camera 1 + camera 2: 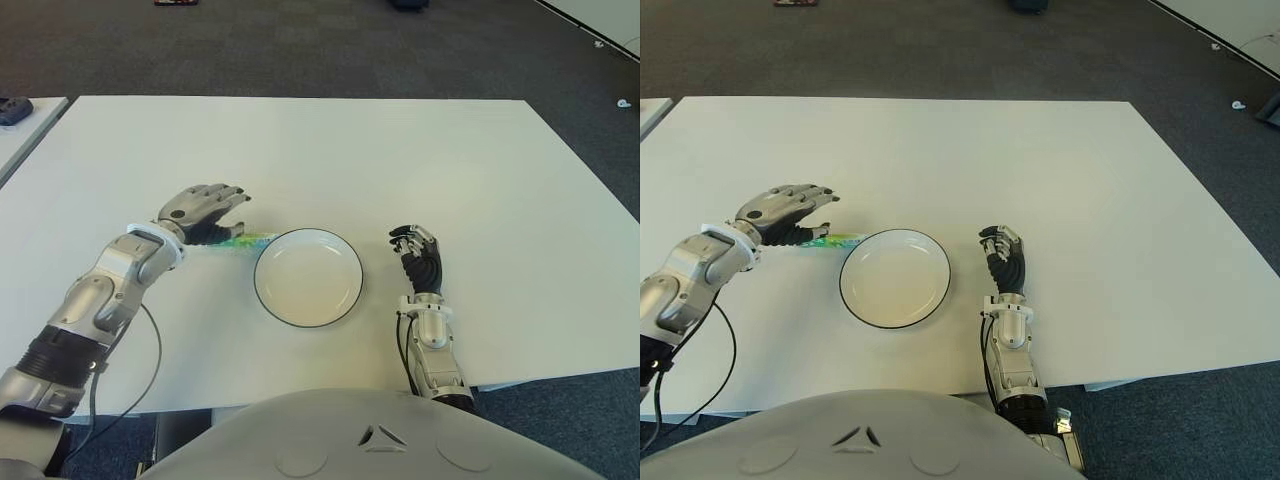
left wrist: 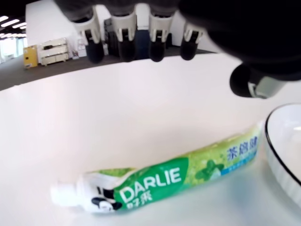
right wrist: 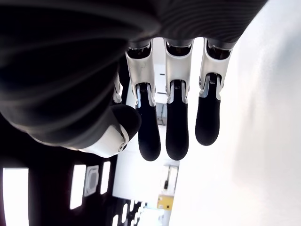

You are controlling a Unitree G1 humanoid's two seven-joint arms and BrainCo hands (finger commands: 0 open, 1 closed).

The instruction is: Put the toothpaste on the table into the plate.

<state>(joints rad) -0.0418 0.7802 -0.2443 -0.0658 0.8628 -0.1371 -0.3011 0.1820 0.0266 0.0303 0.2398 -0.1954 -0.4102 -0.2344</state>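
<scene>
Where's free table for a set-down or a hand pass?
Bare table beyond both hands, and right of the right hand. The empty plate is free inside. Crowded: left of the plate, where the left hand hovers open above the toothpaste.

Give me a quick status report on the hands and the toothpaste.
Left hand open above the toothpaste, not gripping. Toothpaste flat on the table, tail end beside the plate. Right hand idle right of the plate, holding nothing. Nothing blocking.
</scene>
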